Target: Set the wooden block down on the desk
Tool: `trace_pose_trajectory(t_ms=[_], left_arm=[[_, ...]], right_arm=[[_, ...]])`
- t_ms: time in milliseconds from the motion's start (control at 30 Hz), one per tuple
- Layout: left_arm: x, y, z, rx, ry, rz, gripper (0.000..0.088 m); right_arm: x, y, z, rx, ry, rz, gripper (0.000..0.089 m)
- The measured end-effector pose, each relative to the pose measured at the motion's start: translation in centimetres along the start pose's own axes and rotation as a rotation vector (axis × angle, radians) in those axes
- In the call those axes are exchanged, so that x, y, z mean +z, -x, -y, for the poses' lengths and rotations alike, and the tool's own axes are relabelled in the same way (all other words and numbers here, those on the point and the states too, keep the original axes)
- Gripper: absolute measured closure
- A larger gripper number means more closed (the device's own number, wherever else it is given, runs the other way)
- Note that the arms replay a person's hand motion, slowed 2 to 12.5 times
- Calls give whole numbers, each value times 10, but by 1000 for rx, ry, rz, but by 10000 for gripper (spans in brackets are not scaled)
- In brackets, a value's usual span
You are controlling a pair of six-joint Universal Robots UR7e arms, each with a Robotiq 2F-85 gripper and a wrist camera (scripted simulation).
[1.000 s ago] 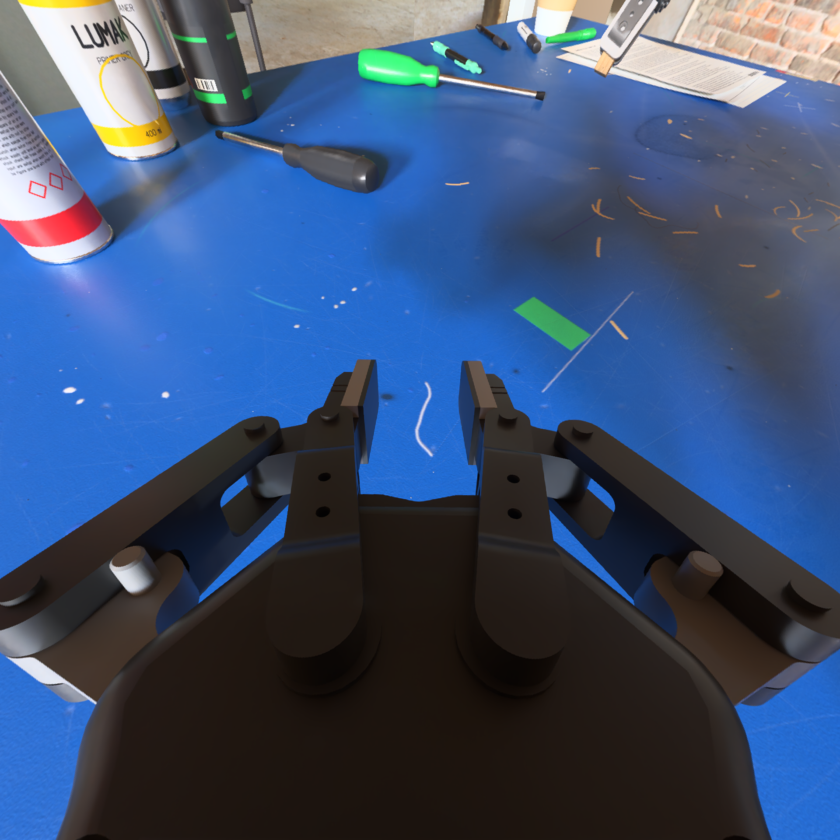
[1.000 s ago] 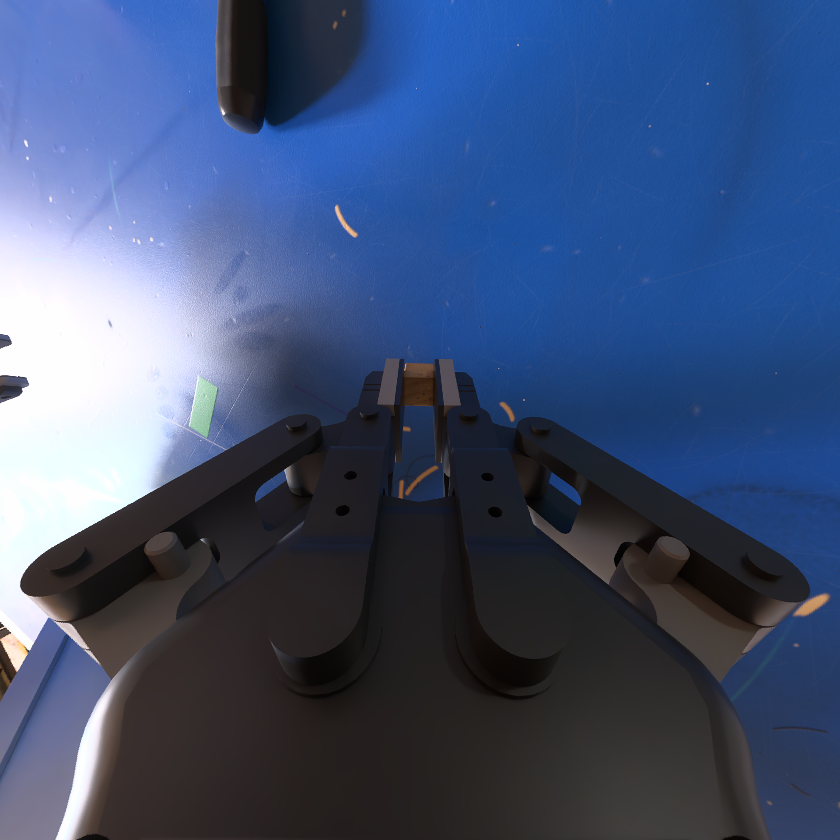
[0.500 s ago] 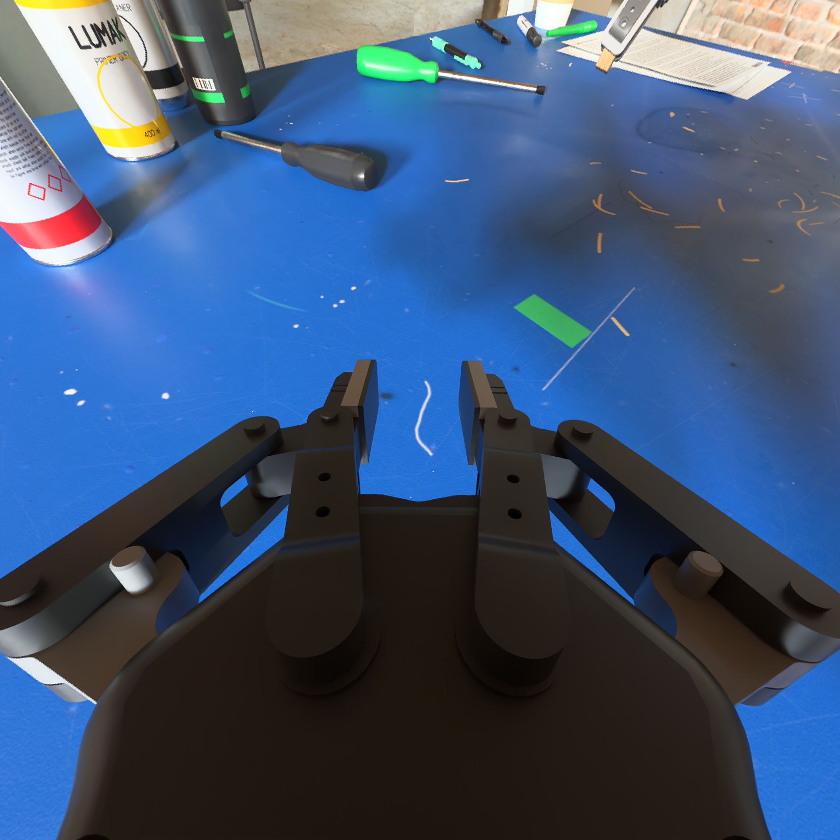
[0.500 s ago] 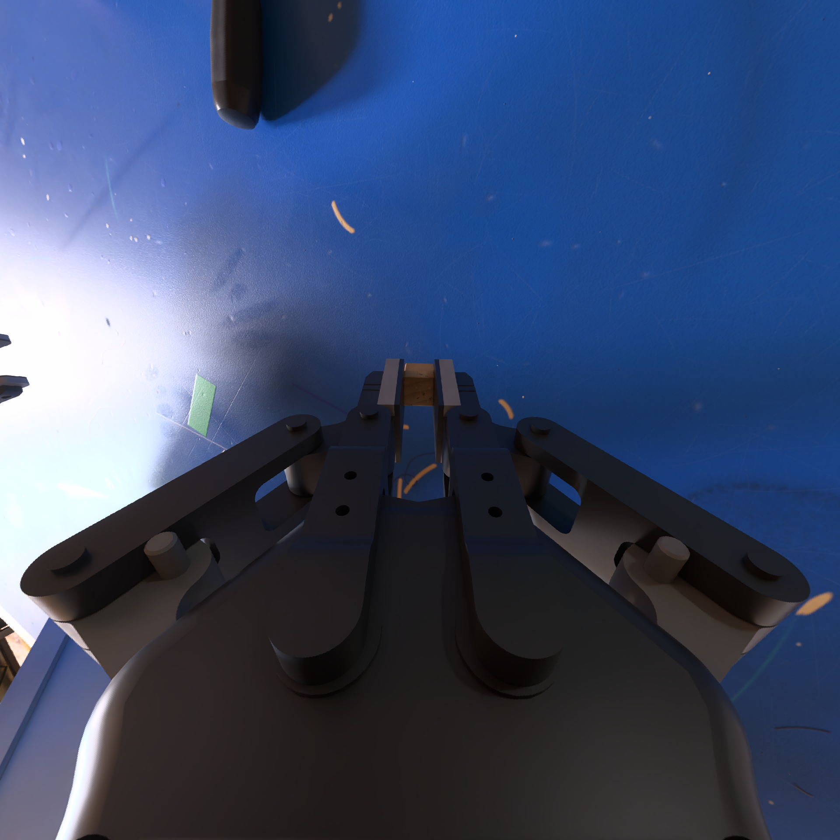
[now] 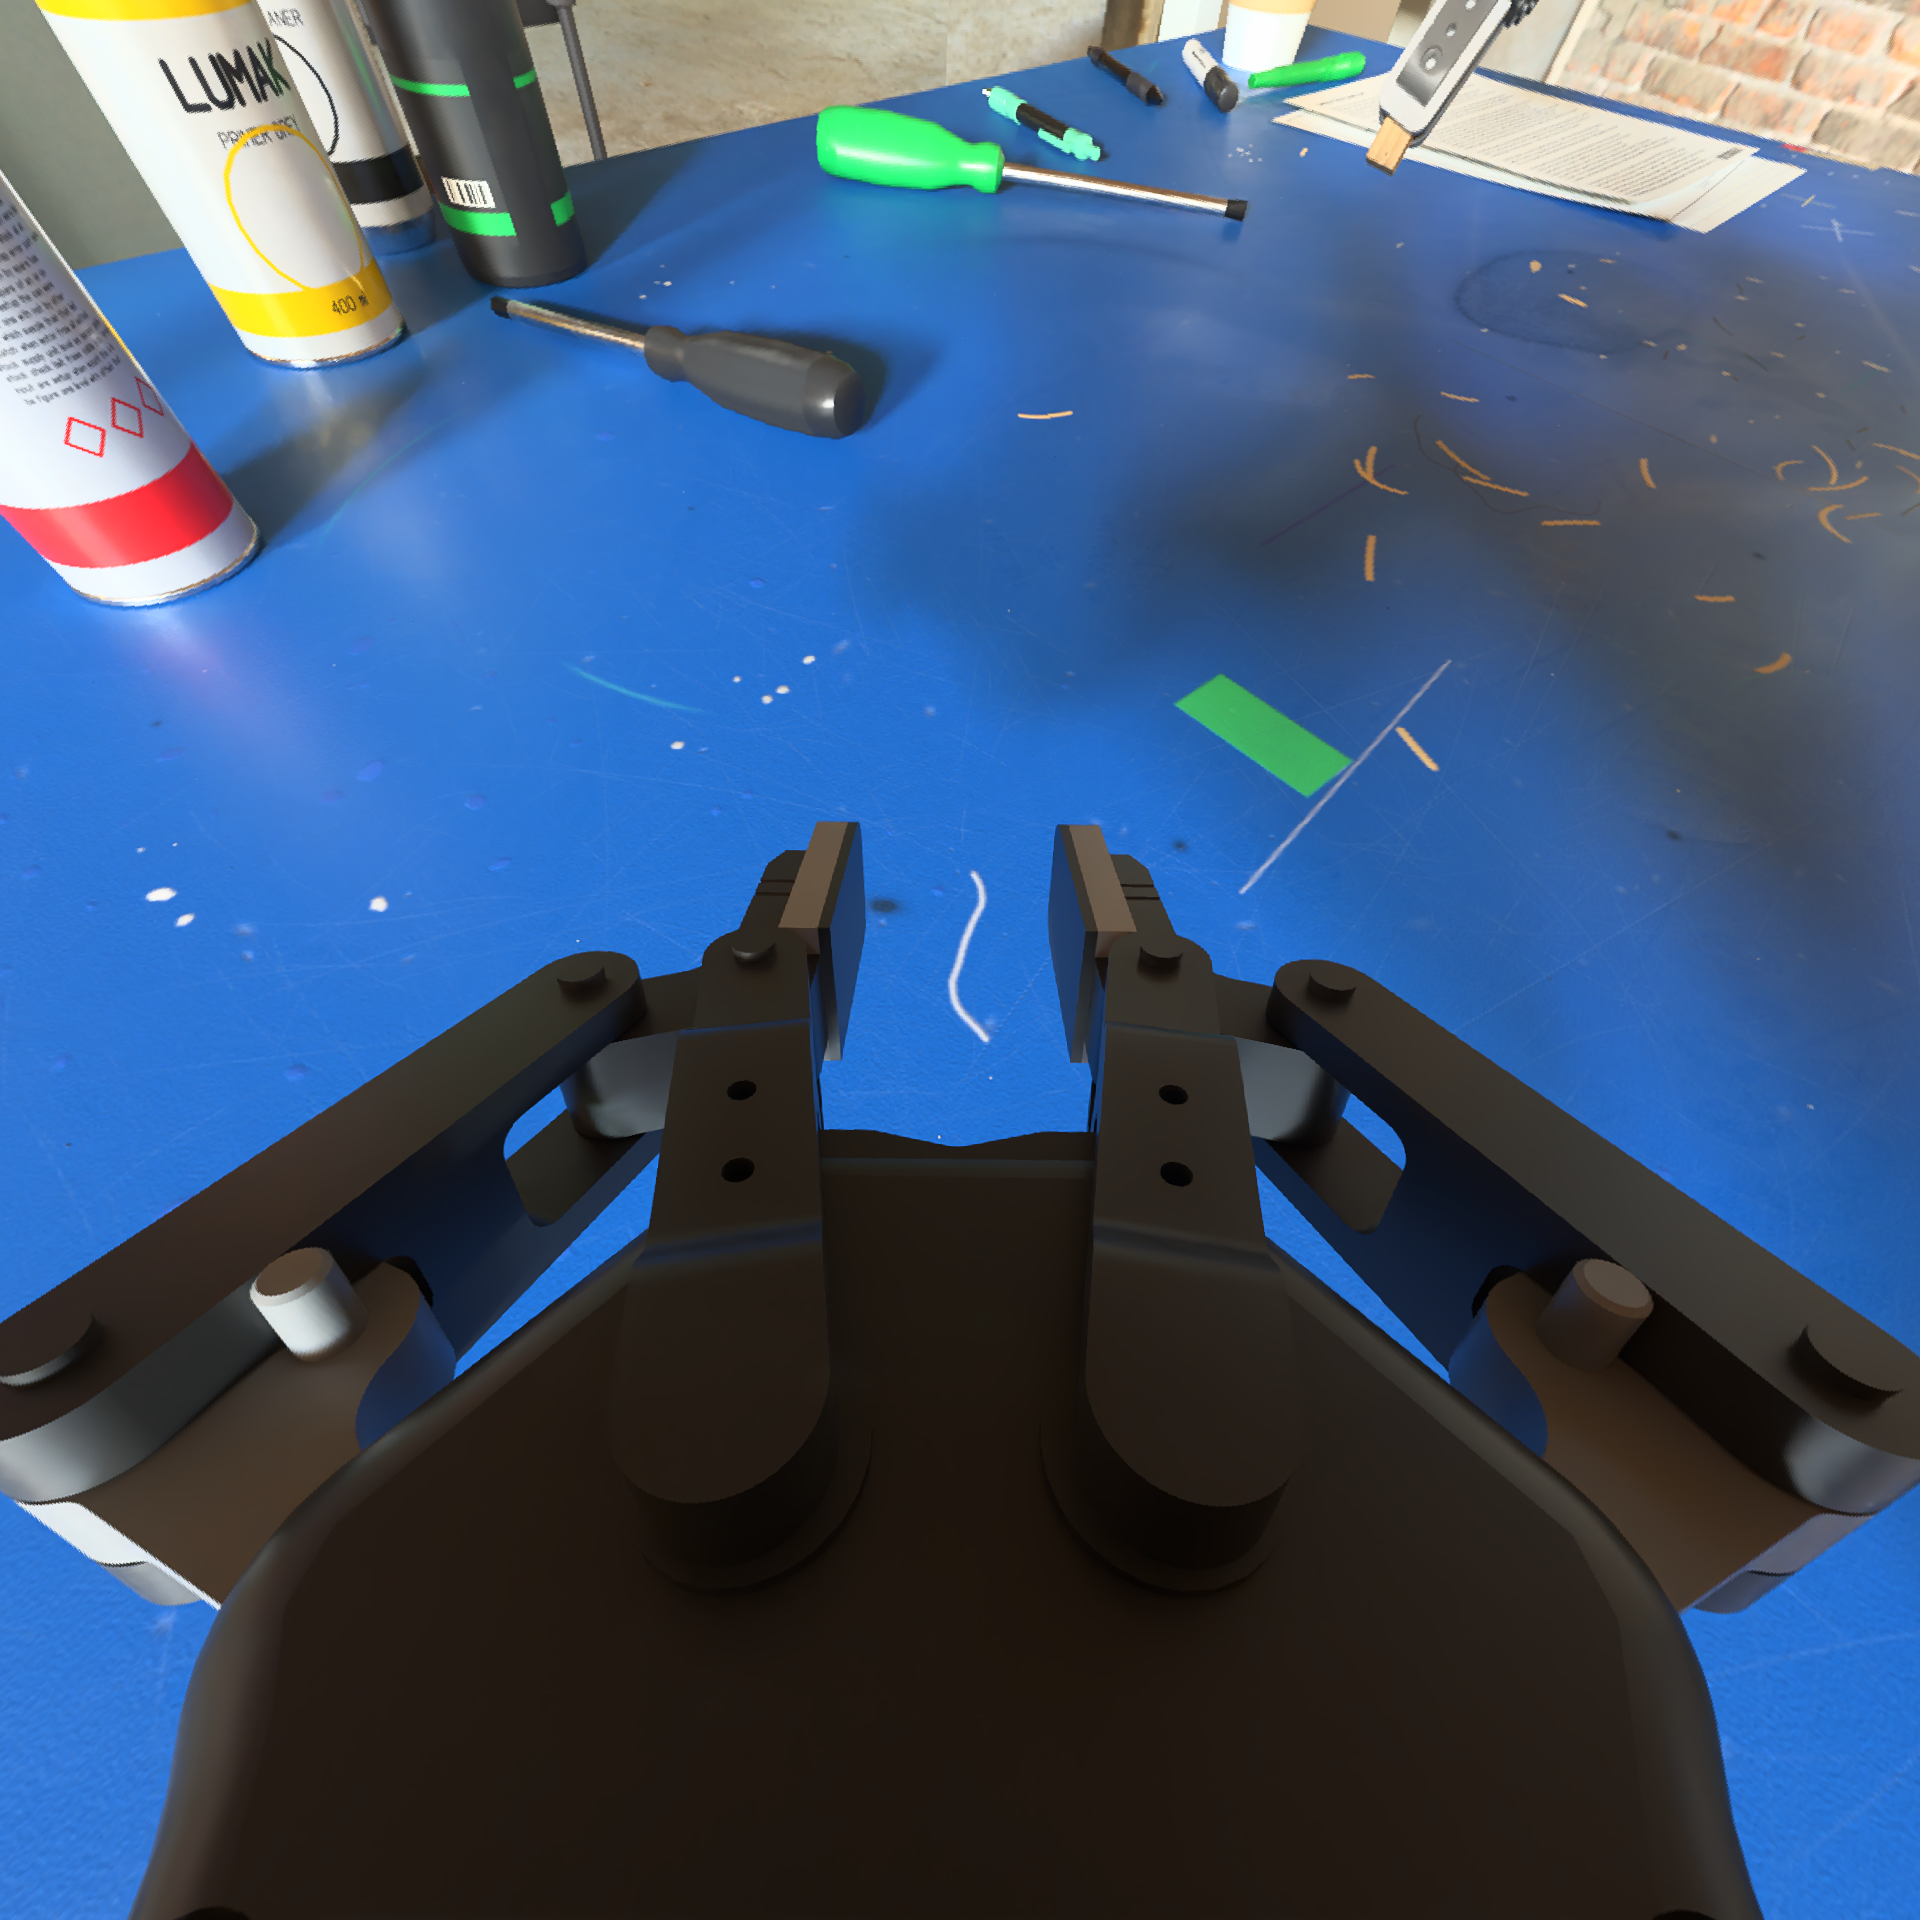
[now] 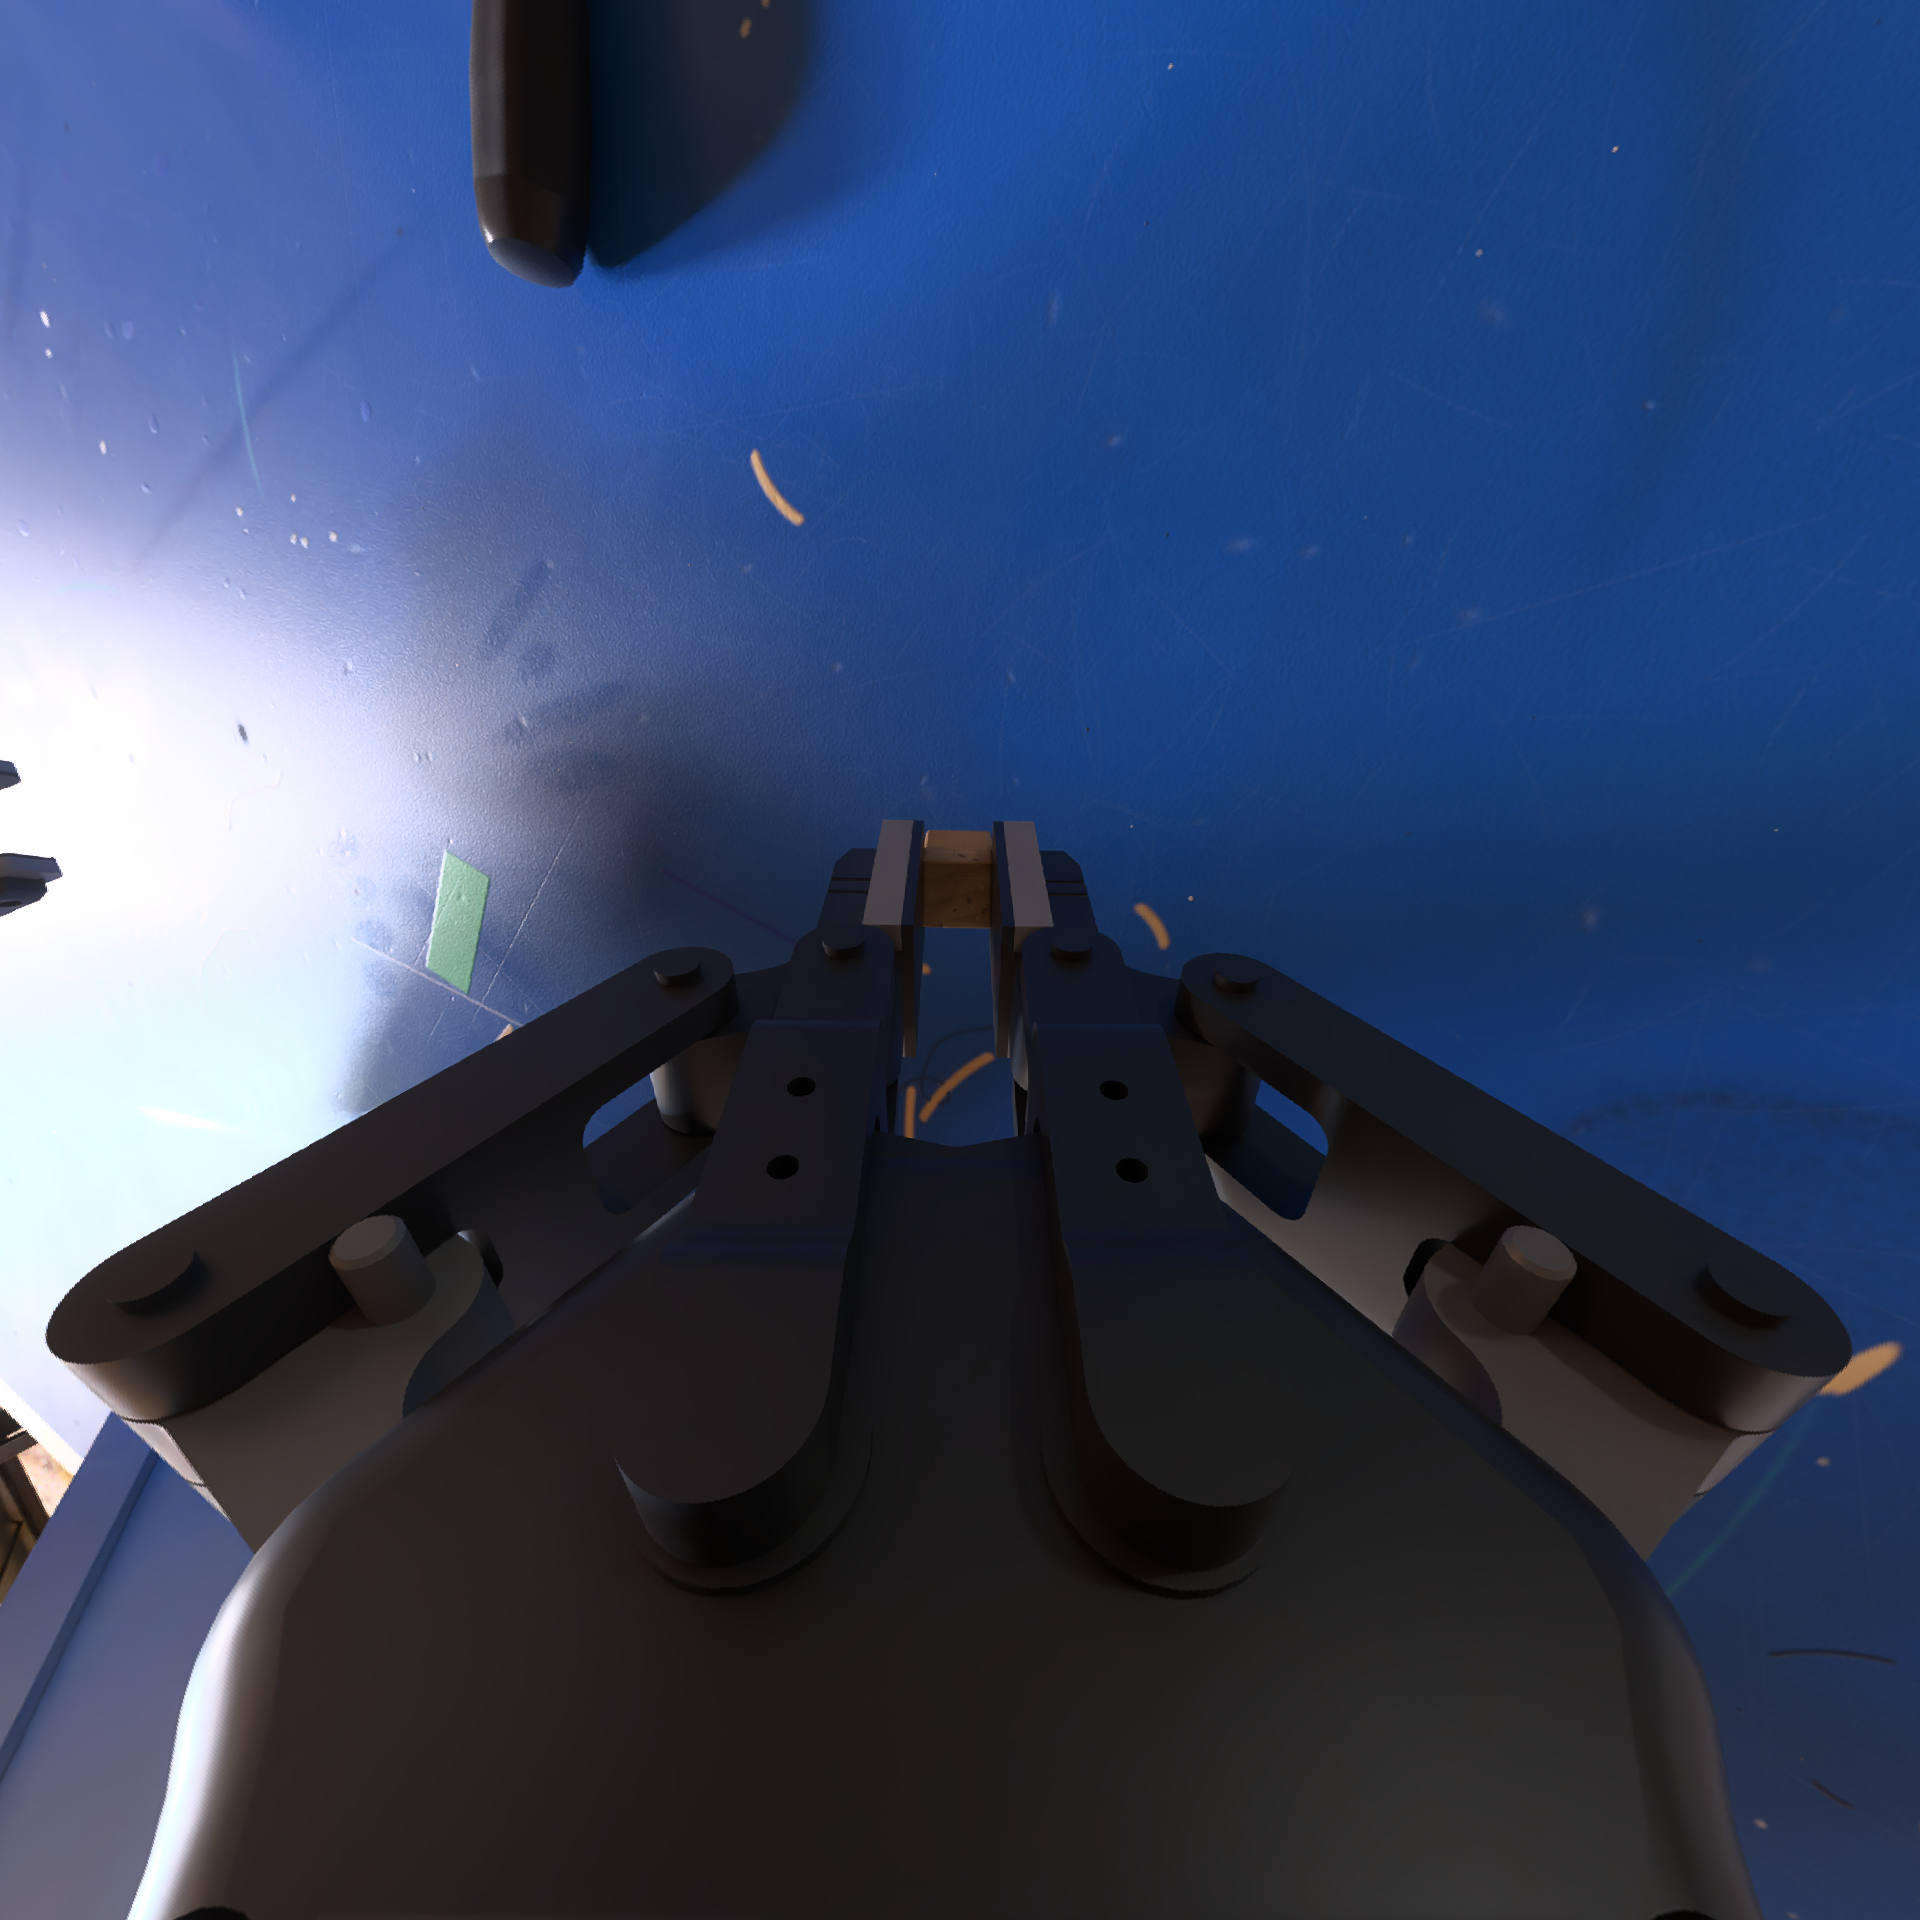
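Nothing moved; right tool [image 6: 958, 878] hides most of wooden block [image 6: 957, 883].

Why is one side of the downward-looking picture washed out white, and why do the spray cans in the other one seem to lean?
In the right wrist view, glare bleaches the blue desk at left, while the right gripper, shut on the wooden block, sits in shade. In the left wrist view, wide-angle distortion splays the yellow-banded spray can outward; a broad shadow darkens the desk at right there.

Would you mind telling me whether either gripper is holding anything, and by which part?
The right gripper holds the wooden block, pinched by two opposite side faces at its fingers' tips. The left gripper is open and holds nothing.
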State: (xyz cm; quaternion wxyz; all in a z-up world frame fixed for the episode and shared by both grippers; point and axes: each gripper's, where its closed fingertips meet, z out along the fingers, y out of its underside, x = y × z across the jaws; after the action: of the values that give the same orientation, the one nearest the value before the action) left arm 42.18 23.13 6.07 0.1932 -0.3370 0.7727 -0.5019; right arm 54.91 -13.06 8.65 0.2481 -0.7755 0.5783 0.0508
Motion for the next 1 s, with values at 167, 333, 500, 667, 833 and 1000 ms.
trace_pose_trajectory(t_ms=[167,333,500,667,833,1000], left_arm=[[0,0,0,0,1,0,555],[0,0,0,1,3,1,555],[0,0,-1,4,4,2,555],[0,0,-1,5,6,2,555],[1,0,-1,4,6,3,554],[0,0,-1,2,6,3,553]], right_arm=[[0,-1,0,1,0,-1,779],[-1,-1,-1,3,0,1,779],[0,-2,-2,5,3,2,779],[0,-3,-3,7,8,-1,779],[2,-4,-4,10,15,-2,779],[3,-5,-5,12,22,-1,779]])
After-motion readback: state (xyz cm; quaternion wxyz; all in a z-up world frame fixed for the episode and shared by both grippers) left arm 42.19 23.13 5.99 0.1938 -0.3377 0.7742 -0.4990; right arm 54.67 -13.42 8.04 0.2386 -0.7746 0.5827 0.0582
